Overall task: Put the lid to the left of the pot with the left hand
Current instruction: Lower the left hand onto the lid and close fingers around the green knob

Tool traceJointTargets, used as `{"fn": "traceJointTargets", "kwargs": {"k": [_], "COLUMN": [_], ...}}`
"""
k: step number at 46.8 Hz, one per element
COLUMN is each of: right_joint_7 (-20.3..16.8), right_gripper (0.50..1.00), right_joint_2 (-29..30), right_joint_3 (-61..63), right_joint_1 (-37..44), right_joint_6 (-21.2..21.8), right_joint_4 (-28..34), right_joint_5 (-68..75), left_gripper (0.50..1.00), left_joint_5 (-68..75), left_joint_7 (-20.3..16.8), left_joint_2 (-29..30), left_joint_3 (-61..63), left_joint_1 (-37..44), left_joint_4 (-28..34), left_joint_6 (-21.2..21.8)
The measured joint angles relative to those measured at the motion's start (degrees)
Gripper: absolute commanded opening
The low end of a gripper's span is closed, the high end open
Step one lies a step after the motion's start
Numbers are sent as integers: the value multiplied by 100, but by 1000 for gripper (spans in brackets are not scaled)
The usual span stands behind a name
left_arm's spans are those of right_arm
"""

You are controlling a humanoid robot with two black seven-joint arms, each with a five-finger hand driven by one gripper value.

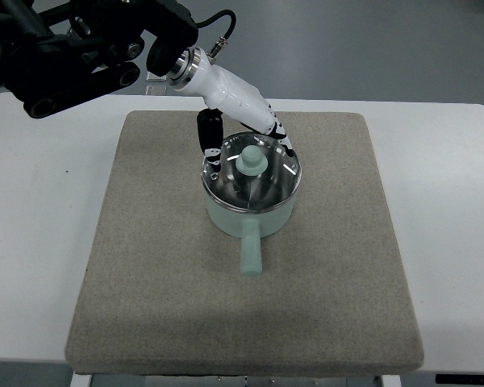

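Note:
A pale green pot (250, 211) stands near the middle of the mat, its straight handle (250, 254) pointing toward the near edge. A glass lid (270, 184) with a pale green knob (251, 161) sits on the pot. My left hand (250, 150), white with black fingers, reaches in from the upper left and hangs over the lid's far edge. Its thumb (210, 135) is left of the knob and its other fingers (284, 145) are right of it, spread and holding nothing. The right arm does not show.
A grey-brown felt mat (145, 266) covers most of the white table (32, 210). The dark arm links (73, 48) fill the upper left corner. Bare mat lies left of the pot.

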Motion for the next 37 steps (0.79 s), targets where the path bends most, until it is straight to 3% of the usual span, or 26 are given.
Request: {"fn": "traceJointTargets", "kwargs": {"k": [37], "right_joint_7": [2], "right_gripper": [924], "right_joint_2": [0], "right_joint_3": [0], "right_joint_1": [0], "right_joint_6": [0], "right_joint_4": [0], "right_joint_5": [2], "left_gripper": [994], "left_joint_5": [374], "left_joint_7": [0], "left_joint_2": [-132], "left_joint_3": [-71], "left_joint_1": [225], "left_joint_4": [122], "left_joint_6": [34]}}
